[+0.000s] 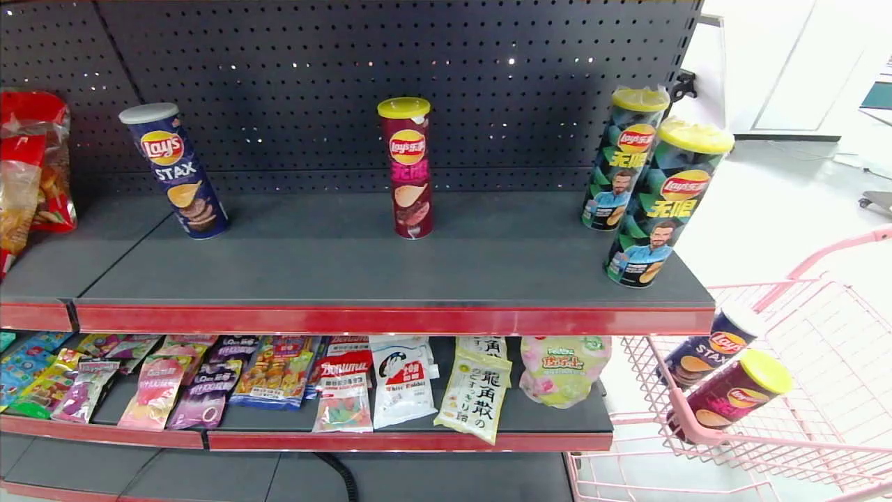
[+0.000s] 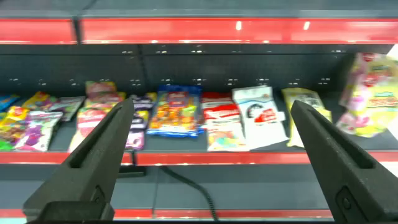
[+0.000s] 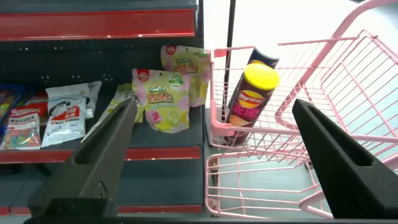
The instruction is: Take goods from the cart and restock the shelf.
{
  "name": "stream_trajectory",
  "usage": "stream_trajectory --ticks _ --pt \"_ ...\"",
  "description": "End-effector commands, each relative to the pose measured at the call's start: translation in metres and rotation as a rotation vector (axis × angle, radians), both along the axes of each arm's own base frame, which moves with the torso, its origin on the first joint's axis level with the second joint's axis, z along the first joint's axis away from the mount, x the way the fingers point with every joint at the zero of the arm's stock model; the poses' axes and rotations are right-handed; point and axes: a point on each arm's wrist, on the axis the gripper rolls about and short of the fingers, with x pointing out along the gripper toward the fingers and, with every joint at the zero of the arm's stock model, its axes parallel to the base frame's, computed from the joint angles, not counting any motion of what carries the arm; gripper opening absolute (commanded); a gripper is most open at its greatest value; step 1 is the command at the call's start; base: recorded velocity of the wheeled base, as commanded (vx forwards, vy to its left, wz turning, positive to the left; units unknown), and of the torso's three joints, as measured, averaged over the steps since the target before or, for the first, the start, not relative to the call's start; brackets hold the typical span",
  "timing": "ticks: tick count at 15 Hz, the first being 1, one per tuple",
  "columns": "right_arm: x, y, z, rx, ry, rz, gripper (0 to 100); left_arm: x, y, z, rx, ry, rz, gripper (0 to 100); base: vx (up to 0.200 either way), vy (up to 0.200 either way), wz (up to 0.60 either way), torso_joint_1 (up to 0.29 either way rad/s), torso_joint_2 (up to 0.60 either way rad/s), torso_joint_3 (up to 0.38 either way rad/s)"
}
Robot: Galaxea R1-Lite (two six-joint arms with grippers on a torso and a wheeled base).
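Maroon cardboard chip can w/ yellow lid (image 1: 732,397) and dark blue chip can (image 1: 704,352) lie in pink wire cart (image 1: 699,432), just right of dark grey, red-edged shelf (image 1: 390,272). Left gripper (image 2: 212,107) & right gripper (image 3: 216,106): fingers spread wide, both empty.

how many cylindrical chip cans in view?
6. Dark upper shelf: blue can left, maroon can middle, green can right, second green can before it. Pink wire cart: another blue can, another maroon can. More may be hidden there.
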Motion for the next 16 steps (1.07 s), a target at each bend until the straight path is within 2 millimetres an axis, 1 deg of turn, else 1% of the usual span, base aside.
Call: stream_trajectory --ticks 1,4,7,14,16 --pt "0.0 0.0 0.0 0.0 0.0 0.0 100 0.0001 0.0 -0.0001 0.0 0.001 0.0 100 0.0 -0.2 0.0 -0.002 0.0 0.002" --pt "0.0 0.0 0.0 0.0 0.0 0.0 100 0.0001 0.0 -0.0001 0.0 0.001 0.0 100 0.0 -0.2 0.0 0.002 0.0 0.001" --pt "0.0001 0.0 0.0 0.001 0.001 0.0 100 0.0001 0.0 -0.0001 0.0 0.001 0.0 100 0.0 0.0 0.0 0.0 0.0 0.0" --pt "0.0 0.0 0.0 0.003 0.0 0.0 100 0.0001 0.0 -0.0001 0.0 0.001 0.0 100 0.0 0.0 -0.6 0.003 0.0 0.002" --pt "0.0001 0.0 0.0 0.003 0.001 0.0 100 0.0001 0.0 -0.0001 0.0 0.001 0.0 100 0.0 0.0 0.0 0.0 0.0 0.0"
